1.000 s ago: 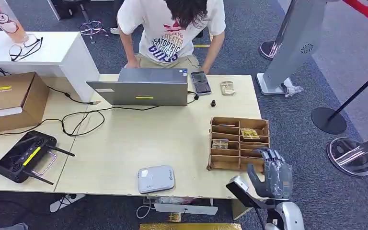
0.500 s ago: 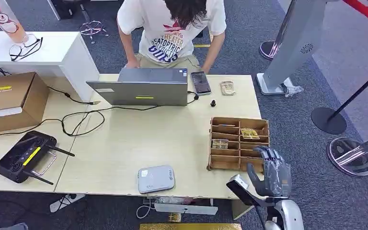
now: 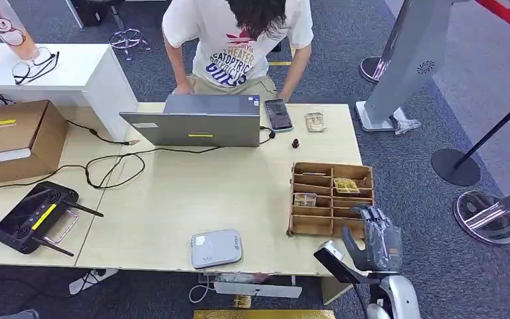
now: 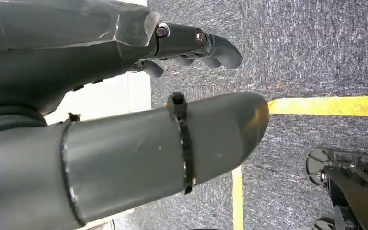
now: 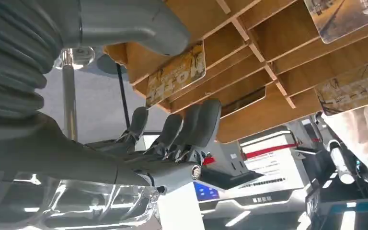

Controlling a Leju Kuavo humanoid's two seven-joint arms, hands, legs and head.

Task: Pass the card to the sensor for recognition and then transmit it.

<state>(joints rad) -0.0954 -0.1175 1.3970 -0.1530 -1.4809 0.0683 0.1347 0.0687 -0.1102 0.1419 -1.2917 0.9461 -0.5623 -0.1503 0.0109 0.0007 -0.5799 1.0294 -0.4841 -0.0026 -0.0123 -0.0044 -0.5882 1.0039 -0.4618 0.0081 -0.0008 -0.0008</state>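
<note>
A wooden card box [image 3: 312, 228] with several compartments stands at the table's right end, with cards in it [image 3: 345, 185] [image 3: 305, 199]. My right hand [image 3: 376, 240] hovers at its near right corner, fingers apart and holding nothing. In the right wrist view the hand [image 5: 124, 148] reaches toward the box [image 5: 268, 28]; its thumb lies beside a yellowish card [image 5: 175, 74] and its fingers [image 5: 191, 127] are under the box edge. The grey sensor pad [image 3: 216, 248] lies near the table's front edge. My left hand [image 4: 100, 96] hangs over the carpet, holding nothing.
A person sits behind an open laptop [image 3: 199, 127] on the far side. A phone [image 3: 278, 114] and a loose card [image 3: 315, 121] lie beside it. A black controller [image 3: 34, 216], cables and a cardboard box [image 3: 14, 138] occupy the left. Stanchion bases [image 3: 489, 216] stand to the right.
My right hand has sunk very slightly at the box's near right corner. Nothing else has moved.
</note>
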